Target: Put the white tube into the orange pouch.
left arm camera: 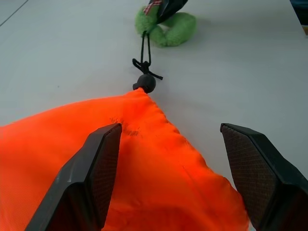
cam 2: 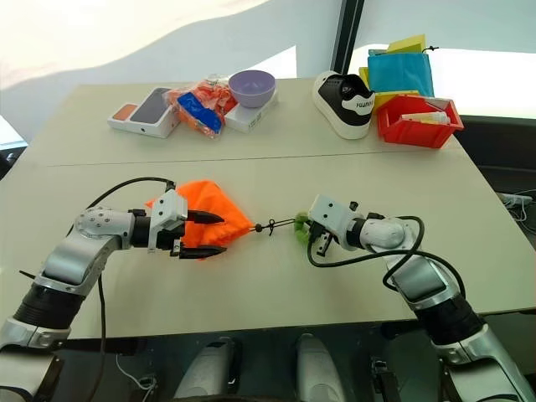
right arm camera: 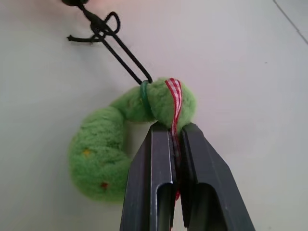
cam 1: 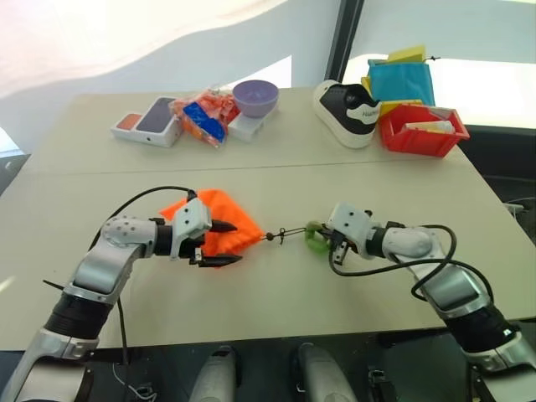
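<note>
Two pincers: left (cam 1: 224, 243) spread around one orange pouch (cam 1: 224, 219), right (right arm camera: 175, 139) clenched on one green ring's (right arm camera: 103, 159) ribbon (right arm camera: 174, 103).

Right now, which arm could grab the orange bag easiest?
Probably the left. Its jaws stand open right over the orange pouch, ready to close on the cloth. The right jaws are shut on the checked ribbon of the green ring, away at the cord's end.

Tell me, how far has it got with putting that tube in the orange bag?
Nothing looks done yet. The orange pouch lies on the table with its mouth drawn shut. In hand: the right gripper pinches the fuzzy green ring on its cord, while the left gripper straddles the fabric, open. Left: opening the pouch and putting in the tube.
</note>
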